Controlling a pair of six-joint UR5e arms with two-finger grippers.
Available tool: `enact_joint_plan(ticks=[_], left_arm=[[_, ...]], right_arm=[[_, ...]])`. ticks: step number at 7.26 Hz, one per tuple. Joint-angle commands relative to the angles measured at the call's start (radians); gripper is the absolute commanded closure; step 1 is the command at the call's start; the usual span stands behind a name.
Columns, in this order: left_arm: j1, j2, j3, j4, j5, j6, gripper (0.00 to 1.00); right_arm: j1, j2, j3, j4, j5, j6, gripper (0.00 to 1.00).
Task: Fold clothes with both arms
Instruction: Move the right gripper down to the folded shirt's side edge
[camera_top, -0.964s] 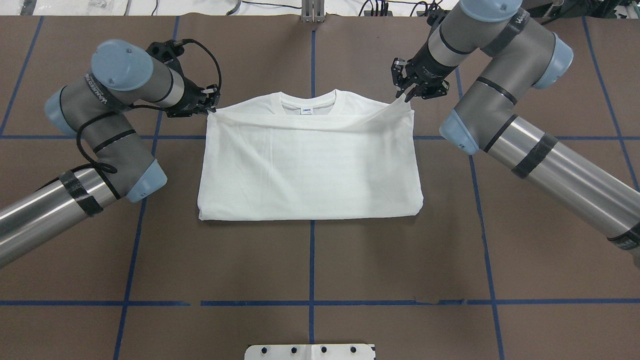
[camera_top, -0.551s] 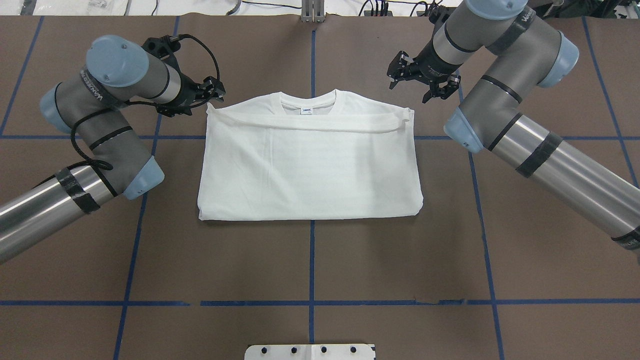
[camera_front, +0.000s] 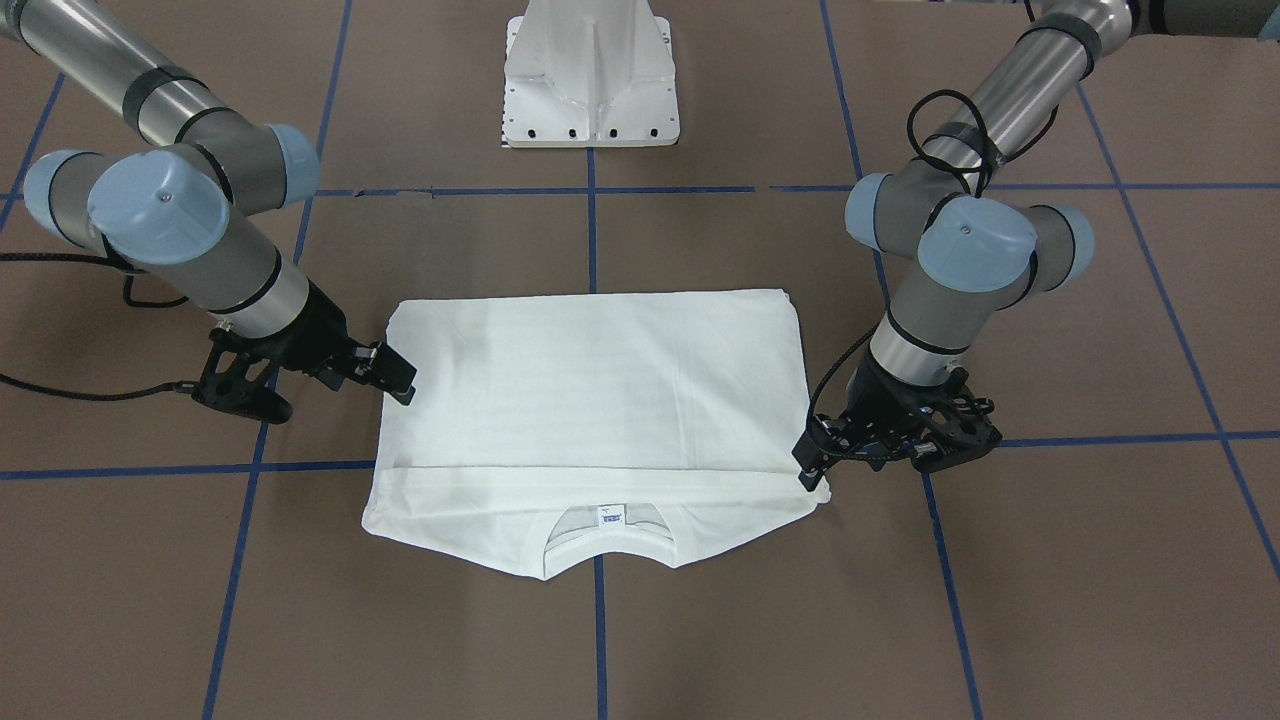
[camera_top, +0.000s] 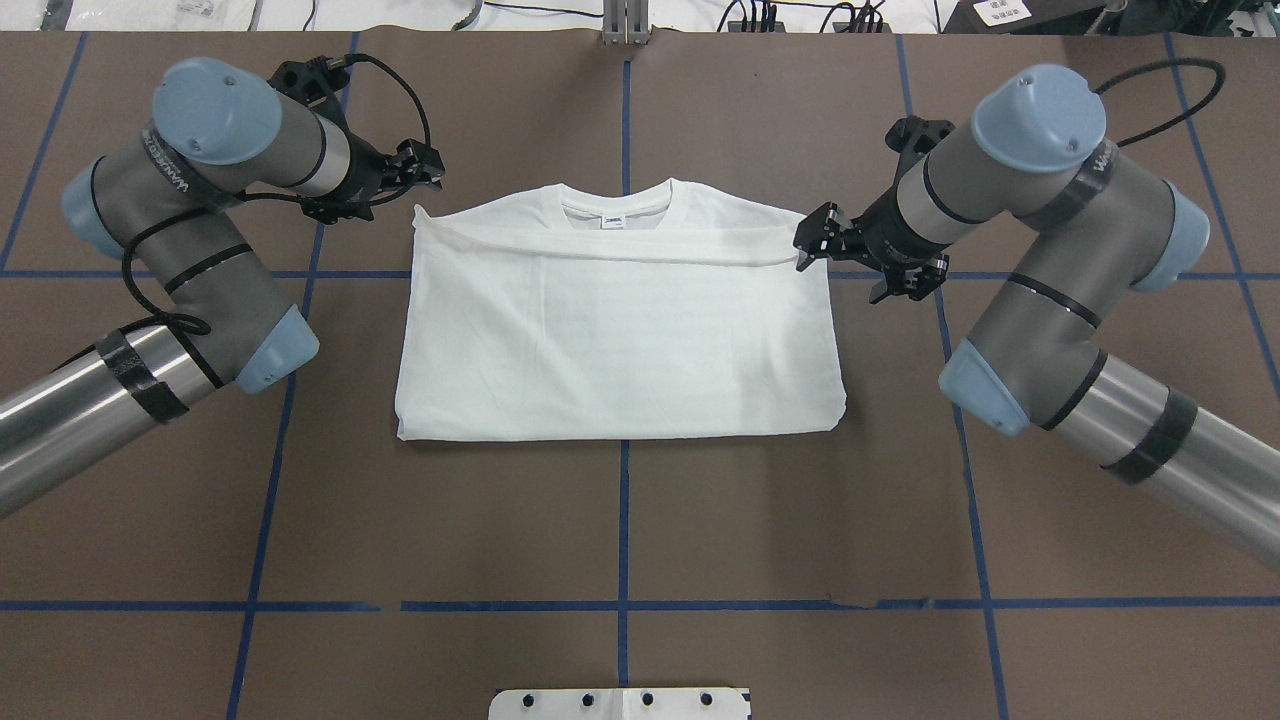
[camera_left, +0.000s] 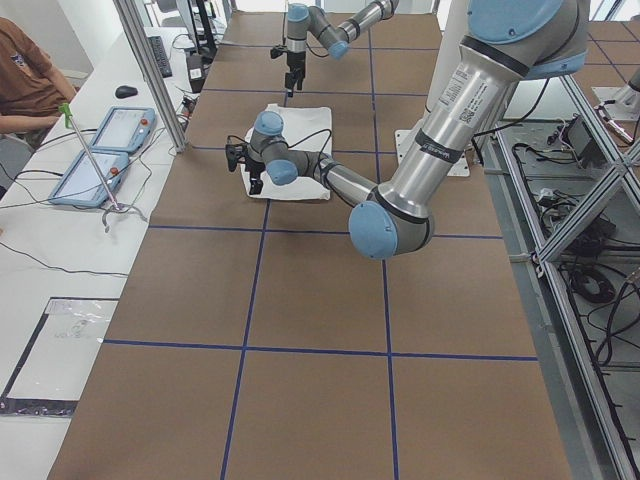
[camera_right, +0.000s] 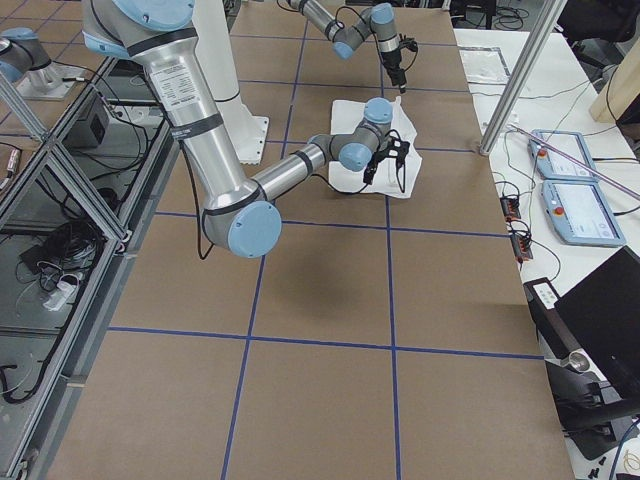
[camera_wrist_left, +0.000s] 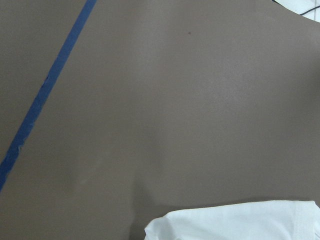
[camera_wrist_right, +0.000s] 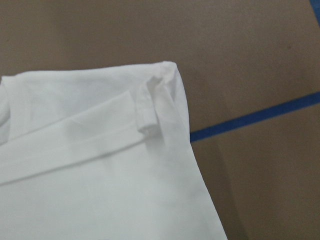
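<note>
Overhead exterior, white T-shirt (camera_top: 620, 340) folded flat, collar (camera_top: 650, 205) and neck label (camera_top: 612, 222) showing

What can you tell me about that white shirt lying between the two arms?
The shirt is plain white, soft knit by its look, folded into a flat rectangle on the brown table. Its bottom half lies doubled up over the chest, the hem a band just below the ribbed collar, which points away from the robot and shows a small label. No sleeves show. The hem's right corner is slightly bunched. The right gripper, open, sits at that edge; contact is unclear.
</note>
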Motion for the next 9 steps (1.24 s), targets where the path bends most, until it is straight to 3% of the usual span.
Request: enact_joint_plan(ticks=[1,2,5,6,7,8,9], left_arm=[[-0.006,0.007,-0.024,0.005,0.002,0.001,0.01],[-0.006,0.007,-0.024,0.005,0.002,0.001,0.01],[-0.006,0.007,-0.027,0.005,0.002,0.001,0.01],[-0.007,0.009,-0.027,0.005,0.003,0.001,0.01],[-0.007,0.010,-0.027,0.005,0.003,0.001,0.01],[-0.006,0.012,-0.027,0.005,0.006,0.001,0.01],[-0.006,0.015,-0.027,0.005,0.024,0.001,0.01]], right_arm=[[-0.123,-0.062,0.081,-0.031,-0.102,0.079,0.00],[-0.165,-0.051,0.079,-0.077,-0.145,0.081,0.00],[-0.196,-0.059,0.075,-0.094,-0.150,0.081,0.01],[-0.193,-0.061,0.075,-0.099,-0.150,0.081,0.25],[-0.193,-0.061,0.078,-0.106,-0.148,0.081,0.83],[-0.187,-0.061,0.087,-0.106,-0.150,0.081,1.00],[-0.179,-0.061,0.087,-0.155,-0.148,0.081,1.00]])
